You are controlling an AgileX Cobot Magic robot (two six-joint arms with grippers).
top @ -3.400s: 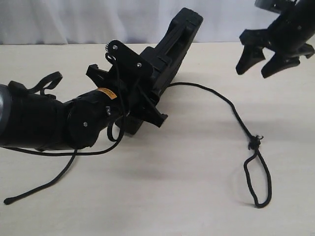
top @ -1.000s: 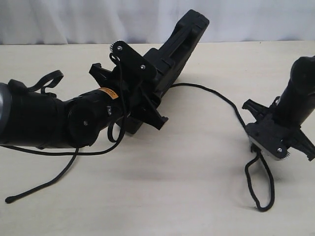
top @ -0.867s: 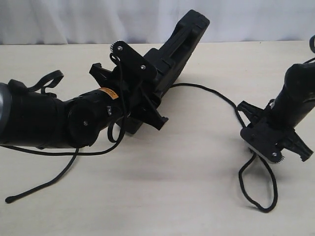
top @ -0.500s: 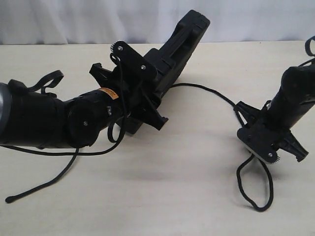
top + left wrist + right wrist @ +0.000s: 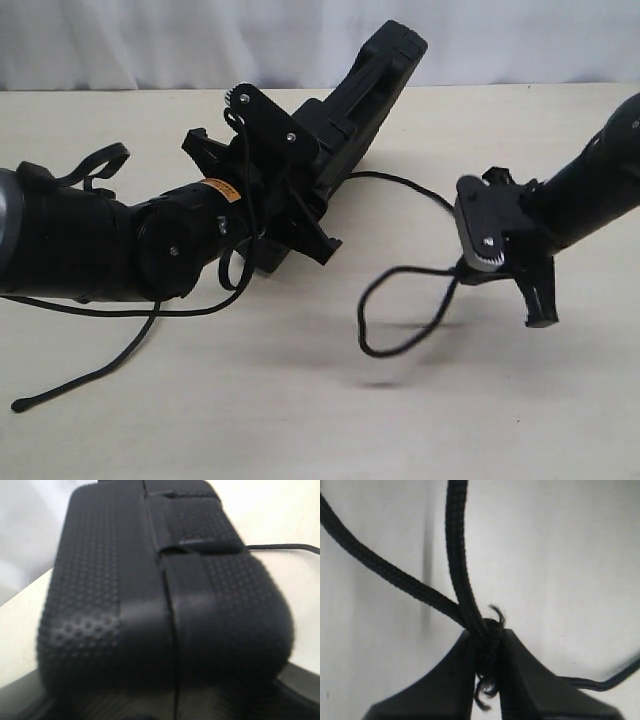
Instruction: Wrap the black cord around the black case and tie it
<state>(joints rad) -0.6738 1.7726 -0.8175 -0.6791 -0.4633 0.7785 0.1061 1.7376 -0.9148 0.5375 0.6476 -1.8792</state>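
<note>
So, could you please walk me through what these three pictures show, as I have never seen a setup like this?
This is a robot with two arms, each ending in a two-fingered gripper. The wide picture comes from a camera off the arms, looking across a pale table. The other two come from cameras on the wrists, so each looks along its own gripper.

The left gripper clamps the black case and holds it tilted up. Its wrist camera sees little but the case's dimpled surface.

The right gripper pinches the black cord at its frayed knot. The cord's loop hangs from that grip, and the rest of the cord runs back toward the case.
</note>
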